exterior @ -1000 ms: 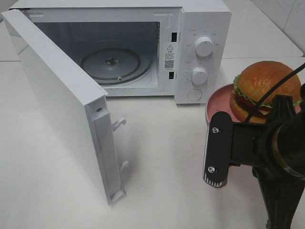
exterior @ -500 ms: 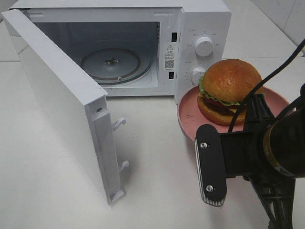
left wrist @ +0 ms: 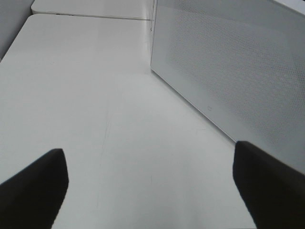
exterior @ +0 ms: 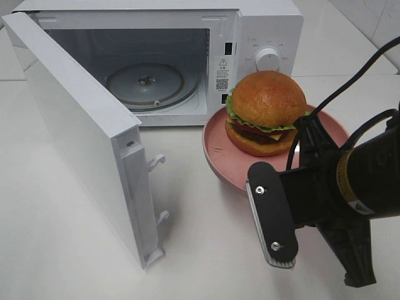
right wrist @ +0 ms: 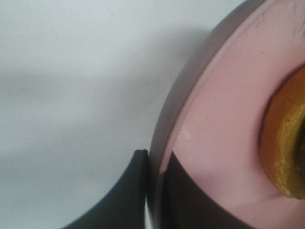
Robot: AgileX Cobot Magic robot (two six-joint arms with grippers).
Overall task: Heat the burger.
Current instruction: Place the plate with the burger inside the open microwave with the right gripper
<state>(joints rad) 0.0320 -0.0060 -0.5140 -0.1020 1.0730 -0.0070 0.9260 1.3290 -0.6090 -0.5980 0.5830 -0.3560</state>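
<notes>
The burger (exterior: 262, 109) sits on the pink plate (exterior: 215, 147); right tool (right wrist: 155, 160) pinches its rim.

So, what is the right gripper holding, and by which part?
The pink plate, pinched at its rim by the right gripper; the burger sits on it.

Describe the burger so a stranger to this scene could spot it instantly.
Find the open white microwave. In front of its knob panel, the right arm's fingers pinch the rim of a pink plate. The burger sits on it: glossy golden-brown bun, frilly green lettuce, dark patty, the only food.
</notes>
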